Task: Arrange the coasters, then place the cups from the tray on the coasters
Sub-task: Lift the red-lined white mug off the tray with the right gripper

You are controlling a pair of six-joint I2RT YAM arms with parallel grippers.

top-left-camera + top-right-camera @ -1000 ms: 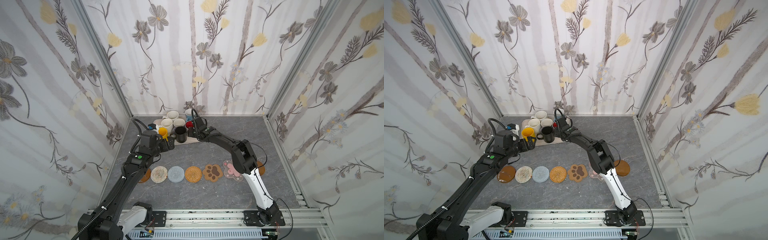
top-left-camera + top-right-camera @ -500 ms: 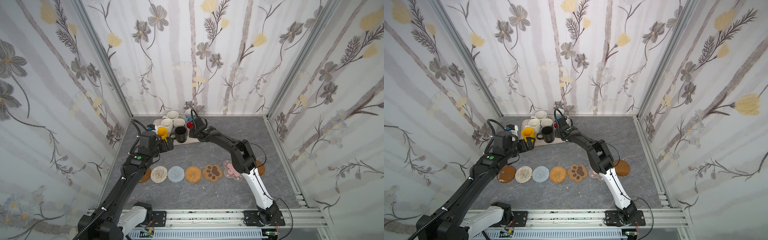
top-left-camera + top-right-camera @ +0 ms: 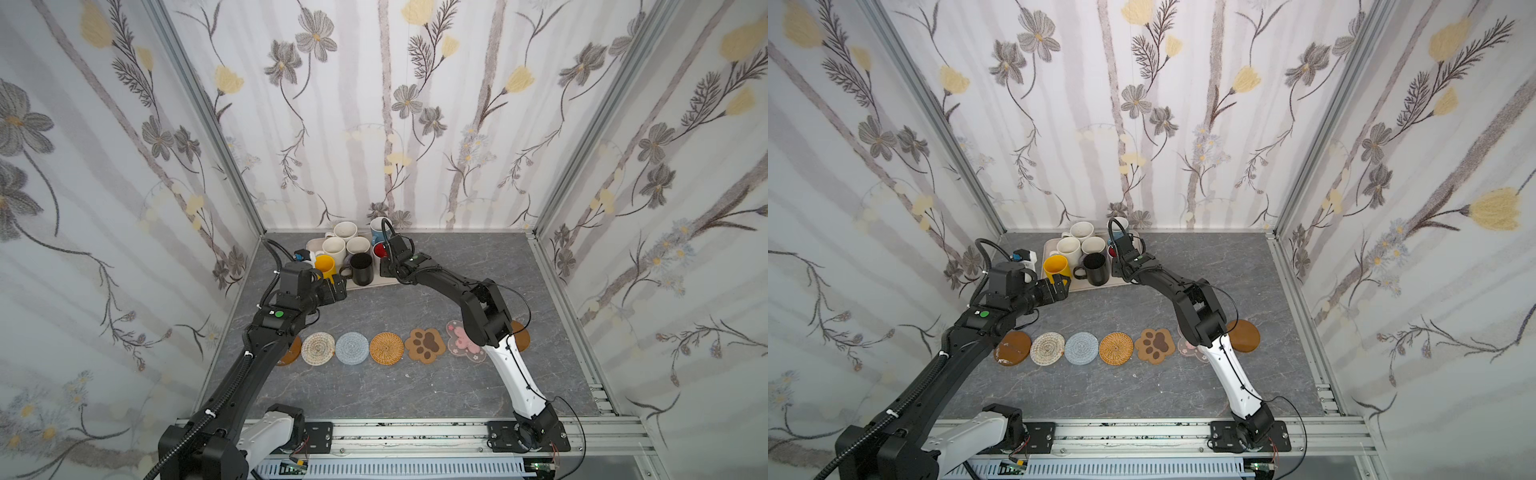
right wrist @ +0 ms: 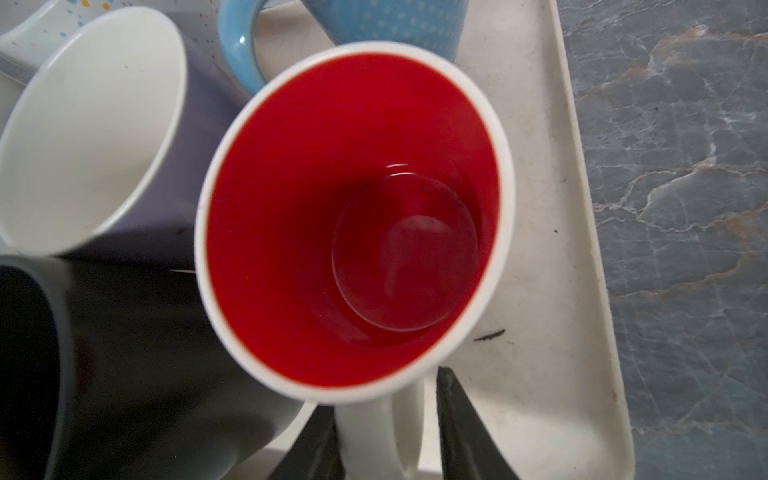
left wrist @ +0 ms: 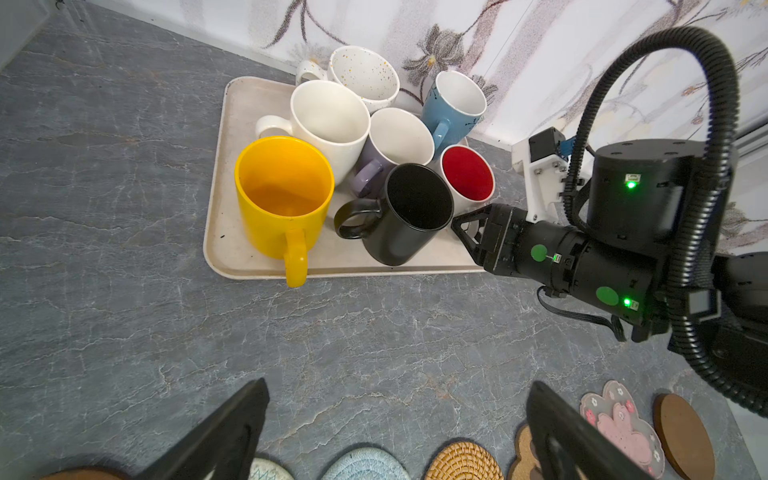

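Observation:
Several cups stand crowded on the cream tray at the back. My right gripper is shut on the handle of the white cup with the red inside, which stands on the tray beside the black cup and the light blue cup. My left gripper hangs open and empty over the table just in front of the yellow cup. The coasters lie in a row nearer the front, from a brown disc to the paw, the blossom and another brown disc.
Behind on the tray are a lavender cup, a cream cup and a speckled one. Flowered walls close in the back and both sides. Bare grey table lies between tray and coaster row.
The right gripper's jaws have narrowed onto the red-inside cup's handle. The left arm has hardly moved and stays open.

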